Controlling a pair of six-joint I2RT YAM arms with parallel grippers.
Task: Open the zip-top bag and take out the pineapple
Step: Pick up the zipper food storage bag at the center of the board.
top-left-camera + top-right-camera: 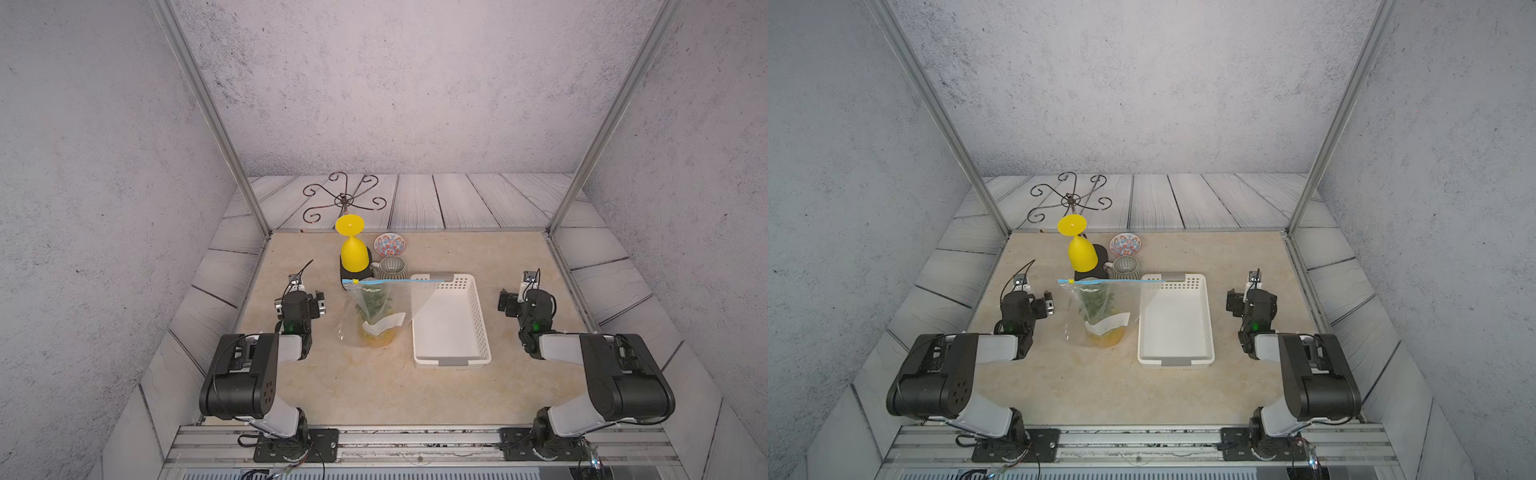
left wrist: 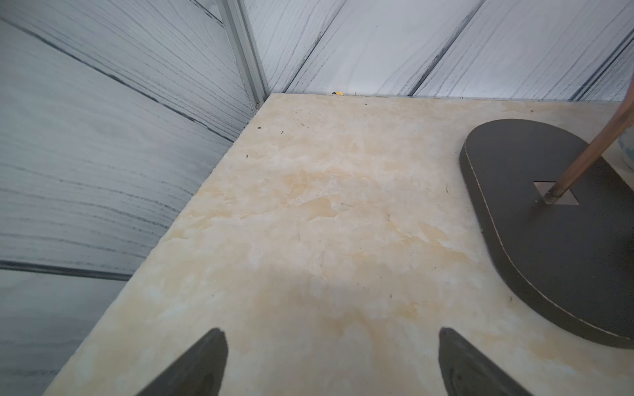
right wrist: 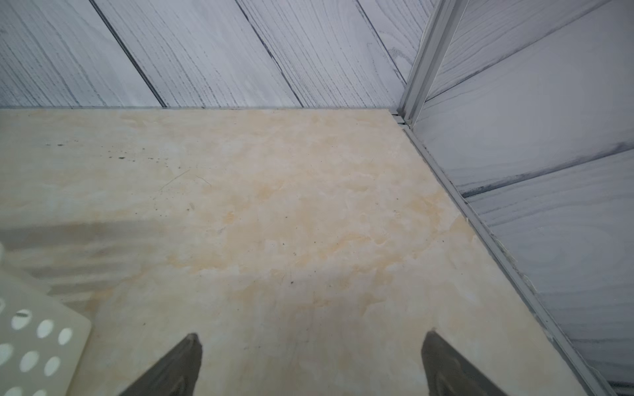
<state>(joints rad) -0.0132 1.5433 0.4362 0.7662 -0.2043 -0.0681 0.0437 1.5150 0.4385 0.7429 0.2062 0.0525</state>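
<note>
The zip-top bag (image 1: 374,309) lies mid-table in both top views, clear and crinkly. Its light-blue zip strip (image 1: 395,281) runs along the far edge, with the yellow slider (image 1: 356,281) at the left end. The pineapple (image 1: 377,337) shows through the plastic, green crown toward the zip, partly behind a white label (image 1: 386,324). My left gripper (image 1: 299,302) is open, left of the bag and apart from it. My right gripper (image 1: 528,301) is open, right of the basket. Both wrist views show only bare table between the left gripper's (image 2: 332,334) and the right gripper's (image 3: 312,336) spread fingers.
A white perforated basket (image 1: 484,328) stands right of the bag, with the bag's right corner lying over its far-left rim. Behind the bag are an upturned yellow goblet (image 1: 354,253) on a black base (image 2: 549,240), a grey ribbed cup (image 1: 391,268) and a patterned bowl (image 1: 390,244).
</note>
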